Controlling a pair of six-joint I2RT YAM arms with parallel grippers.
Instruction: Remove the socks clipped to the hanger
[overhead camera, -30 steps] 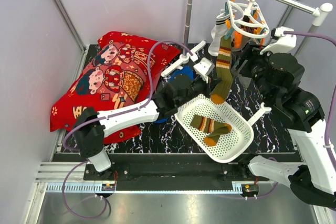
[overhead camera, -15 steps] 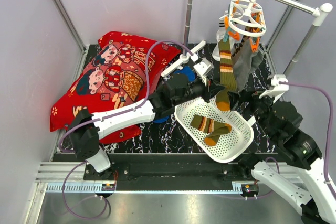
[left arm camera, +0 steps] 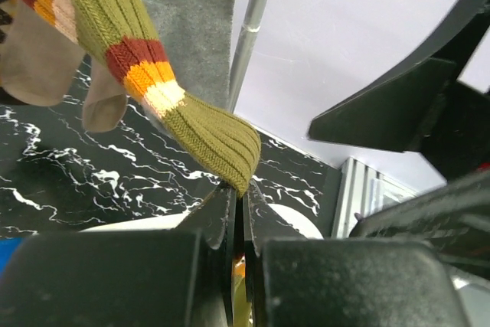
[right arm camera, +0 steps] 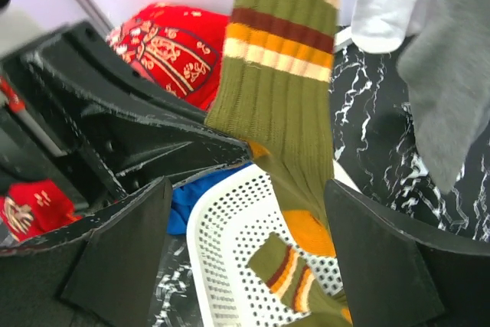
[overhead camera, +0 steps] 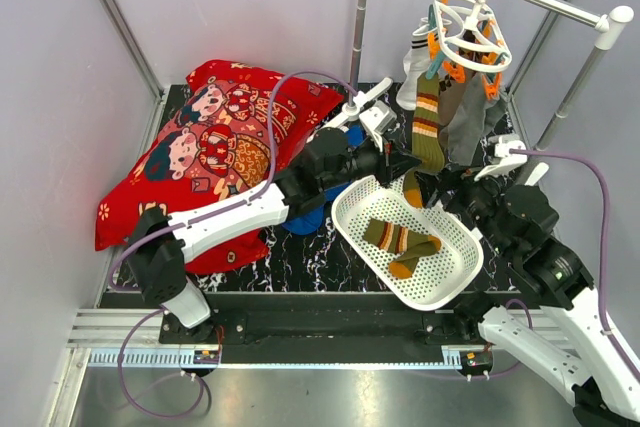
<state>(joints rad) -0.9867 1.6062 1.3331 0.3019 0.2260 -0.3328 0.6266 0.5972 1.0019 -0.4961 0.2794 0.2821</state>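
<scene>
The white round hanger (overhead camera: 470, 32) hangs from the rail at the back right. Clipped to it are several socks, among them a white one (overhead camera: 412, 62), an olive-green striped one (overhead camera: 428, 132), a brown one and a grey one (overhead camera: 462, 122). My left gripper (overhead camera: 405, 169) is shut on the lower end of the olive-green sock (left arm camera: 207, 132), its tips pinching the knit (left arm camera: 239, 189). The right gripper (right arm camera: 245, 258) stands open with that sock (right arm camera: 279, 89) between its fingers (right arm camera: 122, 258). A second olive-green sock (overhead camera: 400, 240) lies in the basket.
The white perforated basket (overhead camera: 440, 297) sits under the hanging socks, between both arms. A red patterned pillow (overhead camera: 215, 147) lies at the left, and a blue cloth (overhead camera: 310, 217) lies under the left arm. A metal post (overhead camera: 358, 17) stands behind.
The right arm has dropped from beside the hanger to the basket's far edge and its jaws have widened. The left gripper, still on the olive-green sock, shifted slightly. The hanger swung.
</scene>
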